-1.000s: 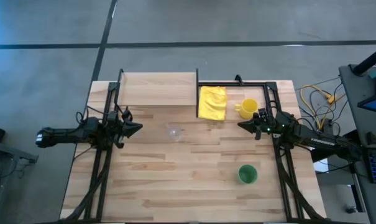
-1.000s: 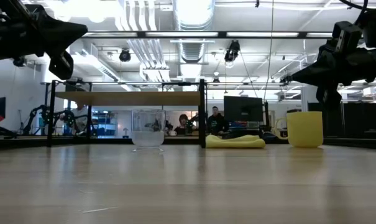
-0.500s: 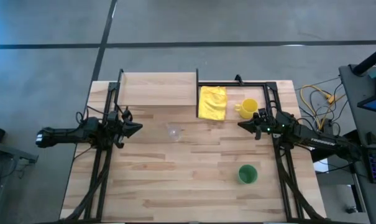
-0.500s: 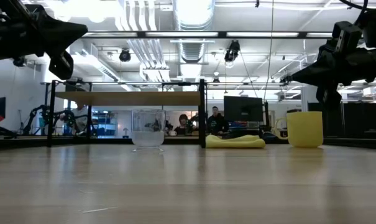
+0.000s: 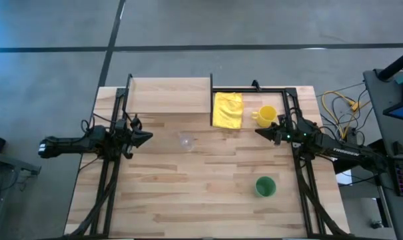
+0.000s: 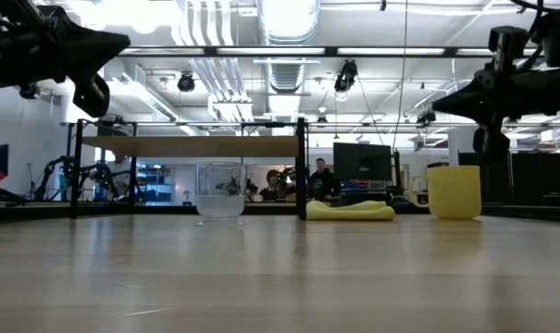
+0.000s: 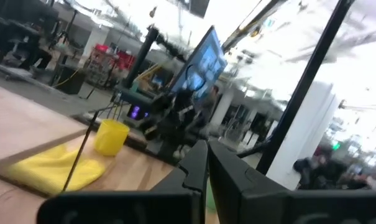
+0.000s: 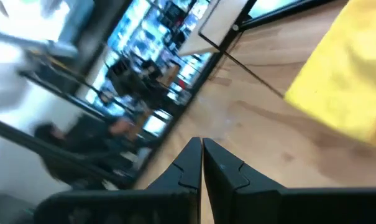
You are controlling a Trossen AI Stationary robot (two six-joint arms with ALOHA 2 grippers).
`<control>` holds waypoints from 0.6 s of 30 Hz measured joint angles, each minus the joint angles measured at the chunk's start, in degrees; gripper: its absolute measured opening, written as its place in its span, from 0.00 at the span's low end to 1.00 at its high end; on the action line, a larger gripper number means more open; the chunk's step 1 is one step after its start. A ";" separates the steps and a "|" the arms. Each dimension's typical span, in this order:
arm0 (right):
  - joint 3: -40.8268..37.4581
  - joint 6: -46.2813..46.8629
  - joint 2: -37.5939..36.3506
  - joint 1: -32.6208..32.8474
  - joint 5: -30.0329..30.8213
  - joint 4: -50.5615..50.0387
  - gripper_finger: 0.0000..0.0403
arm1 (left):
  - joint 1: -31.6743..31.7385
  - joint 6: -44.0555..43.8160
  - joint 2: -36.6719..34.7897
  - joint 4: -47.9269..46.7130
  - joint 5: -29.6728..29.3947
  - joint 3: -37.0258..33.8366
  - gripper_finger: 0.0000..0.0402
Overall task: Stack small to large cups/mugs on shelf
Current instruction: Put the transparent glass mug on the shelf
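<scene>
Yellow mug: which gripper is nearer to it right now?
Right. The right gripper hangs just beside the yellow mug, toward the table's front. The left gripper hangs far across the table, beyond the clear glass cup.

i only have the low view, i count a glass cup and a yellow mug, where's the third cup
Observer: The green cup stands on the tabletop at the near right, just a sliver of it showing at the right edge of your view.
Operator: are any cups on the shelf yet
Observer: No. From above, the shelf board at the far left is bare; the glass cup stands on the tabletop in front of it.
Operator: how close is the right hand to the yellow mug
Observer: From above, the right hand is just in front of the yellow mug, not touching it. Its wrist view shows the fingers shut and empty.
Operator: and the left hand
Observer: The left hand waits left of the glass cup, shut.
</scene>
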 joint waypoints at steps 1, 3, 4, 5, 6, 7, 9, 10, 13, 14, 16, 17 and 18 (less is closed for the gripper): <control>-0.01 1.01 -0.01 0.01 0.00 0.67 0.02 | 0.00 -0.55 -0.03 1.68 0.00 0.00 0.00; -0.01 0.22 -0.01 0.02 -0.01 1.48 0.02 | 0.00 -2.24 -0.07 4.95 0.00 0.00 0.00; 0.00 -0.88 -0.01 0.02 0.00 1.75 0.02 | 0.00 -2.84 -0.07 6.03 0.02 -0.02 0.00; -0.02 -1.93 -0.01 0.02 0.00 2.02 0.02 | 0.00 -2.88 -0.07 7.14 0.02 -0.02 0.00; 0.00 -2.47 0.01 0.02 0.02 2.38 0.02 | -0.01 -2.90 -0.04 8.28 0.01 -0.02 0.00; -0.02 -2.99 0.01 0.00 0.04 2.79 0.02 | 0.00 -2.96 -0.07 9.22 0.02 -0.02 0.00; -0.01 -3.64 0.01 0.01 0.04 3.45 0.02 | 0.00 -2.99 -0.04 10.70 0.07 -0.02 0.00; -0.01 -3.64 0.00 0.00 0.04 3.67 0.02 | -0.01 -2.94 -0.07 11.09 0.15 -0.02 0.00; 0.00 -3.18 0.01 0.00 0.06 3.90 0.02 | -0.02 -1.32 0.07 10.75 -1.55 0.17 0.00; 0.00 -3.19 0.01 0.00 0.37 4.14 0.02 | 0.00 -1.42 0.48 10.43 -2.53 0.28 0.00; 0.00 -3.47 0.01 0.00 2.15 4.83 0.02 | 0.00 -3.06 1.84 6.44 -3.73 1.33 0.00; 0.00 -3.89 0.01 0.00 3.13 5.37 0.02 | 0.00 -4.57 2.91 3.40 -4.84 2.57 0.00; 0.00 -4.25 0.02 0.00 3.66 6.41 0.02 | 0.00 -6.66 4.09 -0.19 -5.81 4.06 0.00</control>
